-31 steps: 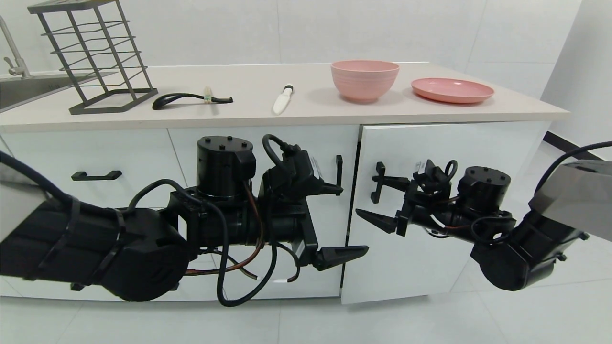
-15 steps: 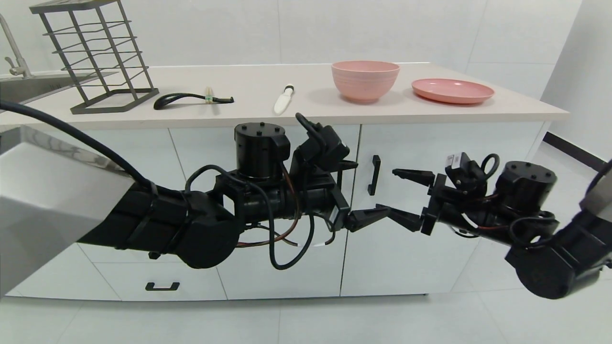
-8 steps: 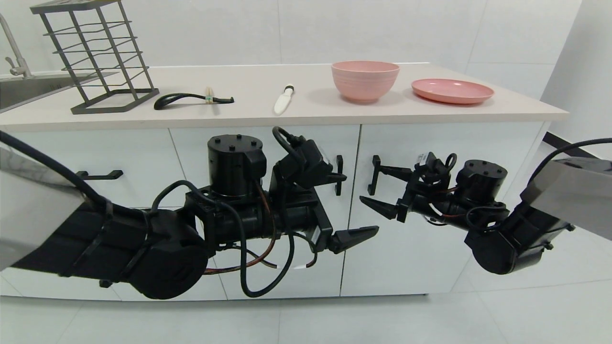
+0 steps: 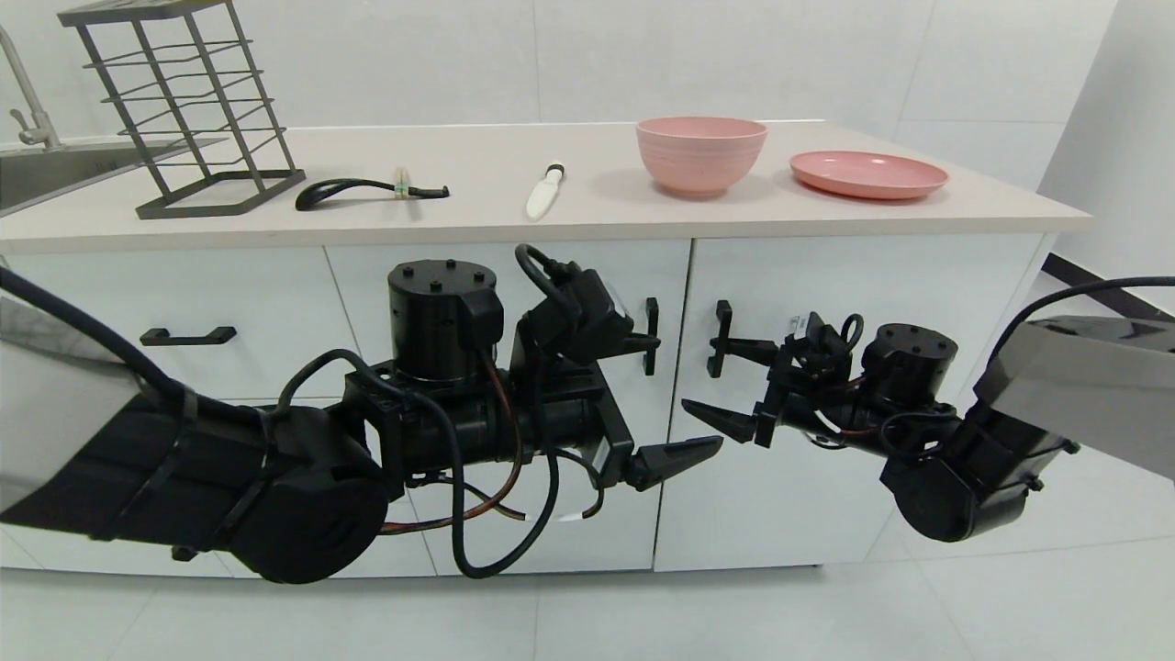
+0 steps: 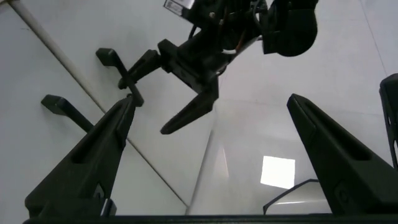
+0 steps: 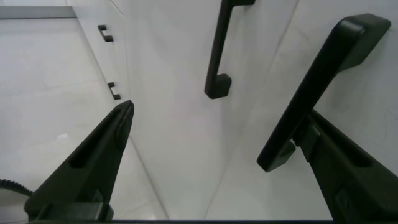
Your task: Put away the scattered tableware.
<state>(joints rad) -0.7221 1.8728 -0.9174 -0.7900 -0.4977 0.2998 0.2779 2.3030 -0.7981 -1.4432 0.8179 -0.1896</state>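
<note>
Head cam: R end effector point(image 4: 699, 376) wide open, empty, upper finger right at the R door handle point(image 4: 722, 338), long axis vertical. L end effector point(image 4: 688, 395) also wide open, empty, just beside it. Tableware sits on the bench point(image 4: 477, 218), above and beyond both: bowl point(image 4: 702, 151) and plate point(image 4: 867, 173) nearer the R arm, knife point(image 4: 543, 191) and ladle point(image 4: 367, 190) over the L.

L wrist cam: R end effector straight ahead past my spread fingers point(image 5: 93, 155).

R wrist cam: near handle across the tip of the right-hand finger, contact unclear. I'd guess a door pull comes next. L arm crowds the swing; open floor point(image 4: 918, 606) to the R.
</note>
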